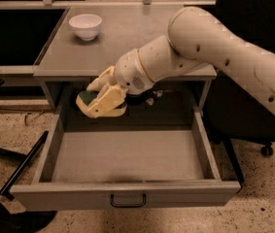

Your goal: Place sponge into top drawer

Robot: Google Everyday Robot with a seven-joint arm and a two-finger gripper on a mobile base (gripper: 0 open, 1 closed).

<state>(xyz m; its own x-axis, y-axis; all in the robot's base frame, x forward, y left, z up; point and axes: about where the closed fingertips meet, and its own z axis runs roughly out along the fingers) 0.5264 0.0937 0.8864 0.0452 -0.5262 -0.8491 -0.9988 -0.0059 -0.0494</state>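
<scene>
The top drawer (127, 193) is pulled wide open, with its dark pull handle (127, 201) at the front centre. My gripper (98, 100) reaches in from the right and hangs over the drawer's back left part, just under the tabletop edge. It is shut on the sponge (89, 99), whose dark green top shows between the cream fingers (109, 101). The sponge is held above the drawer floor, not touching it.
A white bowl (85, 25) stands on the grey tabletop (127, 33) at the back left. Small dark and light bits (152, 98) lie at the drawer's back. An office chair (253, 125) stands to the right. A dark bar (23, 165) lies on the floor at left.
</scene>
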